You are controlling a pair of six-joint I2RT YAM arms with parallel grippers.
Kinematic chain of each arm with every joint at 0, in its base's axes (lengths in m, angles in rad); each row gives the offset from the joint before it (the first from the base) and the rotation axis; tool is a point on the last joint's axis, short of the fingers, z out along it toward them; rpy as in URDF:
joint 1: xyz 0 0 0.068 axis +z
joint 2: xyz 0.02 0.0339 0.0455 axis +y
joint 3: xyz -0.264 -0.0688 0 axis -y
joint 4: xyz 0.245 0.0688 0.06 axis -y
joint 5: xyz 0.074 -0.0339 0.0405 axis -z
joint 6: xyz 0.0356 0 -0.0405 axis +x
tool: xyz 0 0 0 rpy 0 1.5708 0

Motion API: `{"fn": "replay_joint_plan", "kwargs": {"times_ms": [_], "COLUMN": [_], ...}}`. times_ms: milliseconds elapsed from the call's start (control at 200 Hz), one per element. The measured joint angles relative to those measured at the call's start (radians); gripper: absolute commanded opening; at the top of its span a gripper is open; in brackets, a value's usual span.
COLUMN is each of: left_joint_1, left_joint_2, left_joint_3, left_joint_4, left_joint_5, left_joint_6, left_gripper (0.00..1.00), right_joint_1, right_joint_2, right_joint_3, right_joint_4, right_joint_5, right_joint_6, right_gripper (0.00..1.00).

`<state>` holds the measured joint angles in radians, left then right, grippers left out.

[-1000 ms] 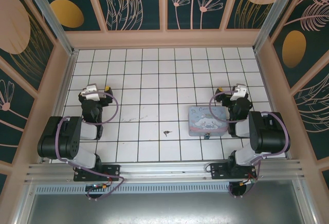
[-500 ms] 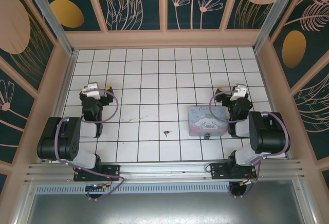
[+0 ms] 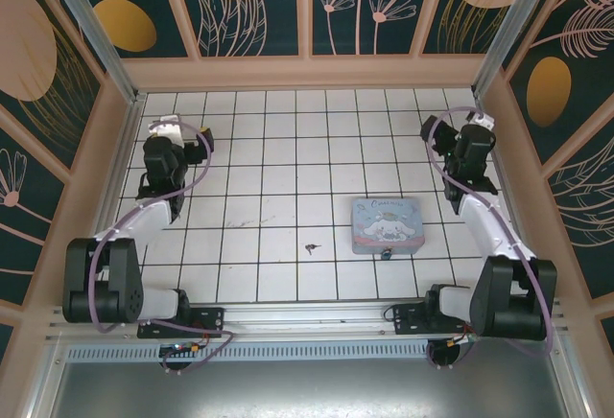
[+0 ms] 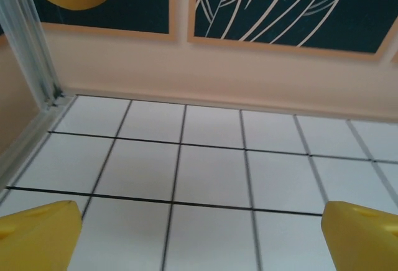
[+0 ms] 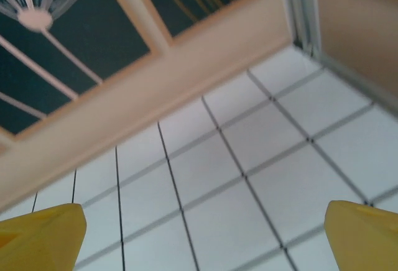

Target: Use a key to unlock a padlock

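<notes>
Your left claw (image 3: 176, 132) hangs over the far-left tiles of the tabletop (image 3: 278, 150), jaws spread wide with nothing between them. In the wrist view its yellow fingertips (image 4: 37, 237) frame bare tiles. Your right claw (image 3: 470, 132) is just as wide and empty over the far-right tiles. The key (image 3: 310, 245) lies near the middle front, well apart from both claws. The padlock (image 3: 386, 254) sits to its right, just at the near edge of the tin (image 3: 388, 224).
</notes>
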<state>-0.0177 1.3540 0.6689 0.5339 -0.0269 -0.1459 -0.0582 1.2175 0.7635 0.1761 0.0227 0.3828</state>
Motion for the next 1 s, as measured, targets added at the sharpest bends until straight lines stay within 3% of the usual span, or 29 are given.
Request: {"fn": "replay_joint_plan", "kwargs": {"times_ms": [335, 565, 1001], "left_joint_1": [-0.048, -0.193, -0.569], "left_joint_2": [-0.027, -0.027, 0.043], "left_joint_3": [0.171, 0.199, 0.187], "left_joint_4": [-0.243, -0.322, -0.366], "left_joint_5": [0.156, 0.255, 0.230], "left_joint_6": [-0.254, -0.351, -0.512], "left_gripper": [0.99, 0.99, 0.94], "right_joint_1": [0.000, 0.000, 0.021], "right_joint_2": [-0.266, -0.325, -0.435], "right_joint_3": [-0.063, -0.159, -0.261], "right_joint_4": [-0.417, -0.581, -0.671], "right_joint_5": [-0.115, -0.141, -0.179], "right_joint_6": [0.170, 0.245, 0.307], "right_gripper": [0.92, 0.89, 0.79]}}
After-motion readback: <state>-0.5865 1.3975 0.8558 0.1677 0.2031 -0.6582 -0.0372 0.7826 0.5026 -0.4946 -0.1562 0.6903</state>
